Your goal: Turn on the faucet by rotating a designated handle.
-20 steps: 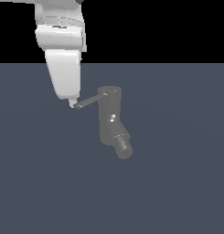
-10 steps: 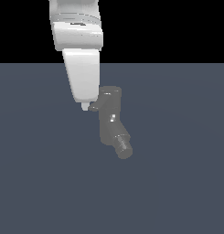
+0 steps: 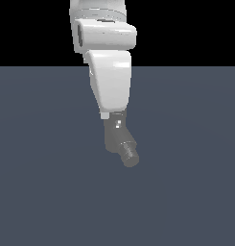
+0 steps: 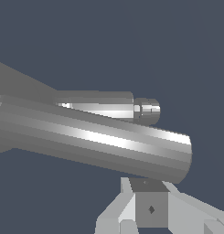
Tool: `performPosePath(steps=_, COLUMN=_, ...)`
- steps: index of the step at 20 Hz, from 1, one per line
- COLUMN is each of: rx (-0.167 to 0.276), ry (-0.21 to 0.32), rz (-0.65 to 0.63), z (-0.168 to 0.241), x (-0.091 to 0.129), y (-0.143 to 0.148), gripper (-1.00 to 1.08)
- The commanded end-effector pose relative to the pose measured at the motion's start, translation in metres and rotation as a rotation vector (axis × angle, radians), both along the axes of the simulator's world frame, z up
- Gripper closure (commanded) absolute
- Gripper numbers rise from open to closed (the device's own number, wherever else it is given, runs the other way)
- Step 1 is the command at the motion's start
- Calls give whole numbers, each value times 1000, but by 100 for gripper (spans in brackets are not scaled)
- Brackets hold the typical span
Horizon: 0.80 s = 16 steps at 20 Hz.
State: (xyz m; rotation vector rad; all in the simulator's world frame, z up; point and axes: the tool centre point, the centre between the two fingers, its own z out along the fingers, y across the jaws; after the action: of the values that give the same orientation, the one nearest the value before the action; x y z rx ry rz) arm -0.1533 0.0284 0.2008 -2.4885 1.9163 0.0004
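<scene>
1. Closest to my wrist camera sits the pale grey blocky gripper (image 4: 150,208); I cannot tell whether its jaws are wide or narrow.
2. Just beyond lies a thin grey metallic rod handle (image 4: 93,141), close by; contact is unclear.
3. Farther off, the dull-grey cylindrical faucet (image 3: 120,141) stands on the floor, its top hidden by my white arm (image 3: 109,81).
4. Rotation looks underway at most; I judge most turning remains.

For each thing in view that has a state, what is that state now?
Faucet: upright on the floor, spout tip angled down toward the exterior view's right.
Handle: hidden behind the arm in the exterior view; close in front of the wrist camera.
Gripper: near the handle; open or shut cannot be told.
</scene>
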Motion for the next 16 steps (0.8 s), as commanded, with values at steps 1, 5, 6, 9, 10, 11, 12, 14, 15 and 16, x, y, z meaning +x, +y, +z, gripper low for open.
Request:
performPosePath(steps=1, rx=0, ry=0, rz=0, z=0, x=0, y=0, gripper=108)
performPosePath(steps=5, rx=0, ry=0, rz=-1, z=0, x=5, y=-21, gripper=108)
performPosePath(steps=6, rx=0, ry=0, rz=-2, z=0, x=7, y=-26, gripper=108)
performPosePath(steps=9, rx=-1, ry=0, rz=-3, z=0, x=11, y=-42, gripper=108)
performPosePath(steps=10, rx=-1, ry=0, rz=-3, z=0, x=12, y=-47, gripper=108)
performPosePath(steps=11, rx=-1, ry=0, rz=-4, z=0, x=13, y=-52, gripper=108)
performPosePath(steps=12, rx=-1, ry=0, rz=-4, z=0, x=15, y=-57, gripper=108)
performPosePath(steps=14, rx=-1, ry=0, rz=-5, z=0, x=17, y=-68, gripper=108)
performPosePath(steps=15, rx=-1, ry=0, rz=-5, z=0, x=19, y=-73, gripper=108)
performPosePath(steps=16, rx=-1, ry=0, rz=-5, z=0, x=20, y=-78, gripper=108)
